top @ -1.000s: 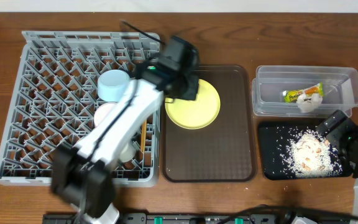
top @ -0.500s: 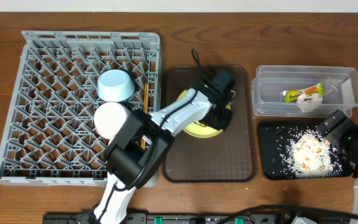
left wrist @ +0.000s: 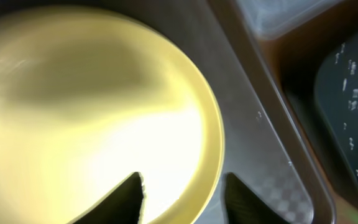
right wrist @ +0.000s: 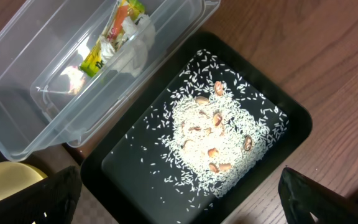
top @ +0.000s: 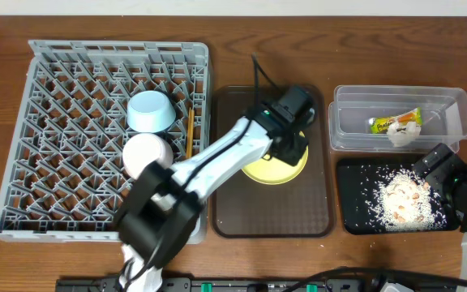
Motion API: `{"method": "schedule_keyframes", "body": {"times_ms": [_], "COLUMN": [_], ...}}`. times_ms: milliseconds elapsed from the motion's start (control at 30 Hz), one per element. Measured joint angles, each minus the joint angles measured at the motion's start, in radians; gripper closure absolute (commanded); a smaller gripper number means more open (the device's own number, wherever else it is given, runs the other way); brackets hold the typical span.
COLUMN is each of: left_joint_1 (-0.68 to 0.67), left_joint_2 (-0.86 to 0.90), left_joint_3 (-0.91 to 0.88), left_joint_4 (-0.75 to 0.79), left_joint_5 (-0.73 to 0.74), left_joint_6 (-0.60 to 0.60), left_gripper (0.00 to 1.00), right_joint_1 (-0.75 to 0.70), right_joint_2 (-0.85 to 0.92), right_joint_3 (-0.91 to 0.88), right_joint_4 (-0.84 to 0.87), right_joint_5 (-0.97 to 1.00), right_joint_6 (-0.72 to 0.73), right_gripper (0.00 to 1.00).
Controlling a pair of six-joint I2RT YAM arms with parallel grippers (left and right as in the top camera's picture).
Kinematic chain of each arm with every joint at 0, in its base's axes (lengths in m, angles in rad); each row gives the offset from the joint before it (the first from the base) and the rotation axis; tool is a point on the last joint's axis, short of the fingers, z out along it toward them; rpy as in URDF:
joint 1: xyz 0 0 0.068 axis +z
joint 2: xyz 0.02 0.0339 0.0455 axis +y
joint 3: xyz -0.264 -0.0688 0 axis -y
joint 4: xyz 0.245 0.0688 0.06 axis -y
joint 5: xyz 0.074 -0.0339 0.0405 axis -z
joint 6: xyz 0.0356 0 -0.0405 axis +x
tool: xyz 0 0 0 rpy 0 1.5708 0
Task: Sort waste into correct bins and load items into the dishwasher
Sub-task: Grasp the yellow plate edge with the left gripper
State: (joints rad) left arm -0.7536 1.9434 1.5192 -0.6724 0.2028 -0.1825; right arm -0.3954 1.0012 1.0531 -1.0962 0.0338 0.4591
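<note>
My left gripper (top: 289, 150) hangs low over the yellow-green plate (top: 274, 172) on the brown tray (top: 242, 203). In the left wrist view its jaws (left wrist: 184, 180) stand apart across the plate's (left wrist: 86, 106) right rim, one finger over the plate and one over the tray. The grey dish rack (top: 63, 122) holds a light blue bowl (top: 152, 111), a white bowl (top: 147, 154) and chopsticks (top: 189, 134). My right gripper (right wrist: 179, 205) is open wide above the right edge of the black tray (right wrist: 123, 162), which holds rice and beige scraps (right wrist: 210, 134).
The clear tub (top: 444, 109) at the back right contains the printed wrapper (top: 396, 122) and the white tissue (top: 401, 135). It sits directly behind the black tray (top: 351, 195), to the right of the brown tray.
My left arm has shifted and come down lower over the plate, and its jaws have parted. The plate lies a little further right and nearer. The right arm has not moved.
</note>
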Motion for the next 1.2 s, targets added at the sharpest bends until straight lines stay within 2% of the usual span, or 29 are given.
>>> {"method": "schedule_keyframes", "body": {"times_ms": [200,367,500,700,967,1067,1167,1200], "left_joint_1": [0.004,0.037,0.092,0.200,0.224,0.222,0.222,0.222], "left_joint_2": [-0.111,-0.087,-0.077,-0.051,0.014,0.053,0.074,0.079], "left_joint_3": [0.013,-0.003,-0.042,-0.111,-0.180,-0.185,-0.180,-0.177], "left_joint_4": [-0.080,-0.126,-0.128,-0.087,-0.022,0.000,0.027,0.030], "left_joint_5": [-0.250,-0.317,-0.305,-0.179,-0.069,-0.031,-0.003,-0.001], "left_joint_6": [0.000,0.000,0.000,0.002,0.007,0.008,0.018,0.022], "left_gripper": [0.29,0.27,0.28,0.28,0.28,0.36,0.57,0.70], "right_joint_1": [0.000,0.000,0.000,0.000,0.000,0.000,0.000,0.000], "right_joint_2": [0.000,0.000,0.000,0.000,0.000,0.000,0.000,0.000], "right_joint_3": [0.000,0.000,0.000,0.000,0.000,0.000,0.000,0.000], "right_joint_4": [0.000,0.000,0.000,0.000,0.000,0.000,0.000,0.000], "right_joint_5": [0.000,0.000,0.000,0.000,0.000,0.000,0.000,0.000], "right_joint_6": [0.000,0.000,0.000,0.000,0.000,0.000,0.000,0.000], "right_gripper": [0.01,0.01,0.01,0.01,0.01,0.01,0.01,0.01]}}
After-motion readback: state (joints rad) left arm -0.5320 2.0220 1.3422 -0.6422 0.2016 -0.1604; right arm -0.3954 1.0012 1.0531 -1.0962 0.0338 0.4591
